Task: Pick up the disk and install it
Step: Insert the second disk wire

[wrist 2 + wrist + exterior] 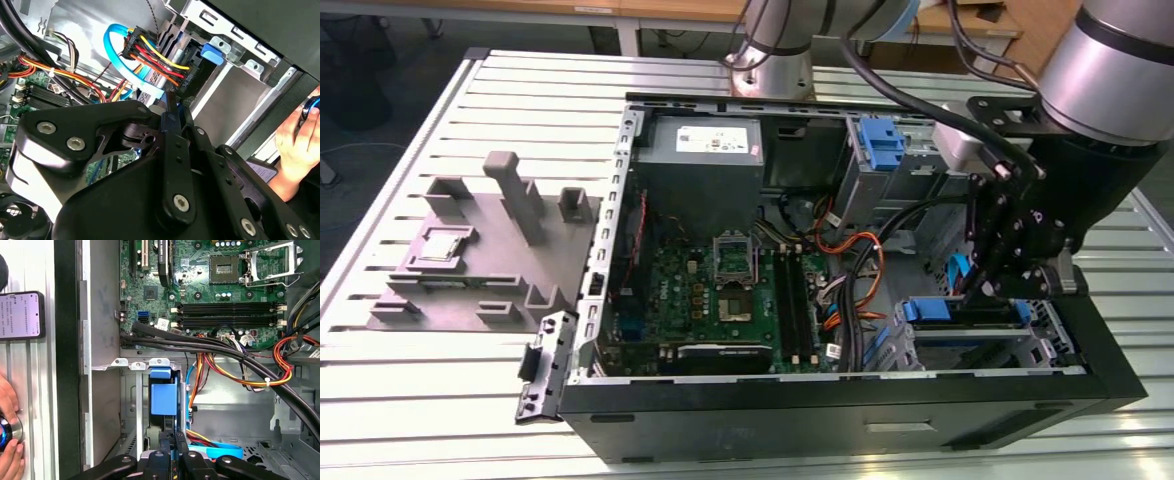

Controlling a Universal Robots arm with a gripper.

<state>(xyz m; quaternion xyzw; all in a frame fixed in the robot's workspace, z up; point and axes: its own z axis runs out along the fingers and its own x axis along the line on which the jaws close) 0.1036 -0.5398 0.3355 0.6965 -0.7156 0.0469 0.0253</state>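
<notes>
The disk (164, 399) sits on edge inside the drive cage (131, 365) at the case's front corner. Its blue rail faces up and a blue tab (161, 373) marks its far end. In the exterior view the disk (938, 311) lies in the cage at the exterior view's lower right. My gripper (173, 436) hangs over the near end of the rail, its black fingers (166, 440) shut together with nothing between them. I cannot tell if the tips touch the rail. The gripper (173, 102) points at a connector with red, yellow and orange wires (160, 62). In the exterior view the gripper (987, 298) reaches down into the case.
The open black computer case (854, 420) lies on a slatted table. Inside are a motherboard (220, 285), a silver power-supply box (700, 145), a spare blue bracket (883, 140) and thick cable bundles (210, 347). A grey fixture (480, 250) stands at the exterior view's left. A person's hand (295, 140) and a phone (21, 315) are beside the case.
</notes>
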